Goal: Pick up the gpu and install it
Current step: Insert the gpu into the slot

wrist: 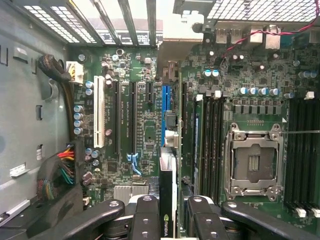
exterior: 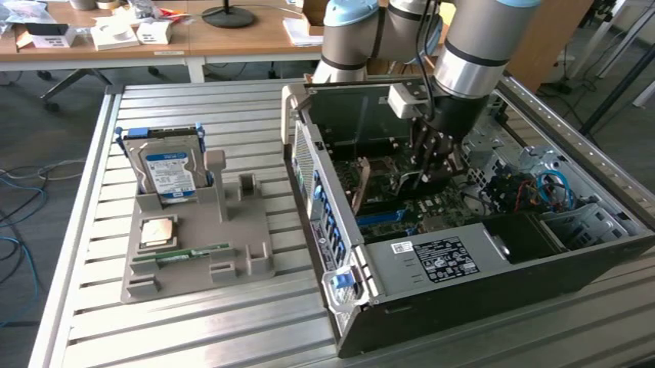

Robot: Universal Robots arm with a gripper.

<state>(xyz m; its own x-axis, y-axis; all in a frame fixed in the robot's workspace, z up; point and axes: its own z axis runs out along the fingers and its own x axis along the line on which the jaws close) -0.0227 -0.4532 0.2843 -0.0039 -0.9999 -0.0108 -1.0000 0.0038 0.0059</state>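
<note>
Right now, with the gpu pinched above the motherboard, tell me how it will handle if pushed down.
Probably stiff: the gpu stands edge-on between the fingers without sagging. Likely fragile, since it is a circuit board with a black cooler shroud. Gripped by its flat faces, it may slip or tilt if pressed against the blue slot.

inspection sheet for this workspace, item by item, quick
surface: slatted metal table with an open computer case lying on it
job's things: gpu seen edge-on over the motherboard, in line with the blue slot; cannot tell if it is seated
clutter: grey holder carrying a hard drive and a memory stick
gripper: gripper inside the case, shut on the gpu
cables: blue cables in the case; coloured wire bundle; floor cables
surroundings: wooden desks with boxes behind
</note>
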